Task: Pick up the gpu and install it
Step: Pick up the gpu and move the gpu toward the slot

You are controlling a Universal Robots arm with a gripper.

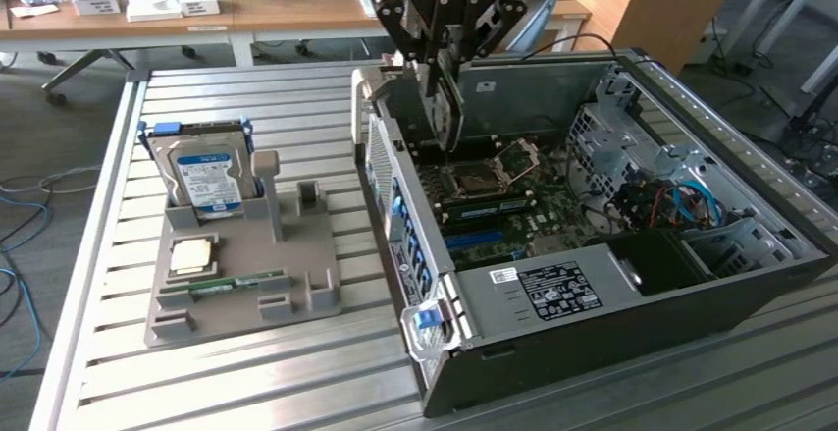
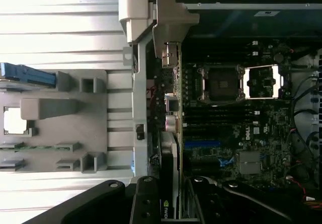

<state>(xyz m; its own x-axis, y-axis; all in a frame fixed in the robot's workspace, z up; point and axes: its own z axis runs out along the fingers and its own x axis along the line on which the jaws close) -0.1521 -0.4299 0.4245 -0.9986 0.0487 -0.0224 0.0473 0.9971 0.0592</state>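
Note:
The gpu [image 1: 445, 107] hangs on edge, a thin dark card, with my gripper [image 1: 443, 66] shut on its upper edge. It sits over the open computer case [image 1: 733, 254], close to the case's rear wall on the exterior view's left, above the motherboard [image 1: 524, 205]. In the wrist view the gpu [image 2: 169, 158] shows edge-on between my black fingers [image 2: 146, 201], running alongside the rear wall. The blue slots [image 2: 201, 144] lie just beside it on the board. I cannot tell whether its lower edge touches the board.
On the slatted table, at the exterior view's left, a grey holder [image 1: 301, 254] carries a silver hard drive [image 1: 210, 181], a processor chip [image 1: 192, 254] and a green memory stick [image 1: 235, 283]. Cables [image 1: 681, 205] lie at the case's right end. A desk [image 1: 235, 14] stands behind.

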